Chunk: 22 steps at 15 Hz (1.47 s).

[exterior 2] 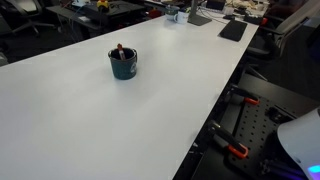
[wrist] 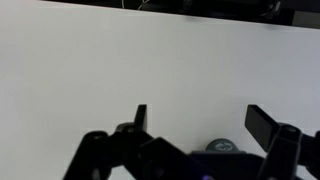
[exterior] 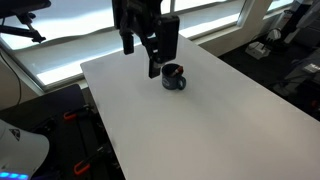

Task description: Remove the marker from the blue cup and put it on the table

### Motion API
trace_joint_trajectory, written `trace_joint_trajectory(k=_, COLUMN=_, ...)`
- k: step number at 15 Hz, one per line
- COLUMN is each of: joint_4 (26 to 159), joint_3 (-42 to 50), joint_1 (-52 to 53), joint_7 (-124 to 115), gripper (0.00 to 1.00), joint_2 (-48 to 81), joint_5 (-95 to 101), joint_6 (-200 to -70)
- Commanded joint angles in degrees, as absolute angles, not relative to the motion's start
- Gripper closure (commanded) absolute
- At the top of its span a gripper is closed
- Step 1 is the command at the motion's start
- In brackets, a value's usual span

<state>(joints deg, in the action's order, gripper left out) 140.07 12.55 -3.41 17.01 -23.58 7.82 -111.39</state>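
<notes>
tool [wrist: 200, 121] wide open and empty above the blue cup [exterior 2: 123, 66]; marker [exterior 2: 119, 49] looks light, stiff, slim; best pinched at its exposed top

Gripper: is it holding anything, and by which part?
The gripper holds nothing; its jaws stand open near the blue cup, with the marker inside it.

The arm [exterior: 141, 14] is reaching straight down from above, and its gripper [wrist: 200, 122] is holding its jaws wide apart.
</notes>
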Motion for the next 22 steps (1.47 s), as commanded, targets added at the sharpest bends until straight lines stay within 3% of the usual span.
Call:
trace_joint_trajectory(k=1, joint_4=133.36, joint_3=11.87, joint_1=-2.94, joint_7=19.9, gripper=0.0, joint_2=-16.19, joint_5=6.01, joint_6=-110.56)
trace_joint_trajectory(k=9, joint_4=121.52, joint_3=7.43, joint_1=-0.33, joint_7=31.31, gripper=0.0, joint_2=-1.1, joint_5=-1.91, joint_6=-106.36)
trace_joint_trajectory(k=10, joint_4=125.36, joint_3=7.29, joint_1=-1.62, joint_7=28.26, gripper=0.0, joint_2=-4.47, joint_5=-0.27, joint_6=-109.47)
trace_joint_trajectory(k=22, joint_4=117.27, joint_3=6.33, joint_1=-2.5, joint_7=33.57, gripper=0.0, joint_2=3.98, joint_5=-1.53, joint_6=-107.81)
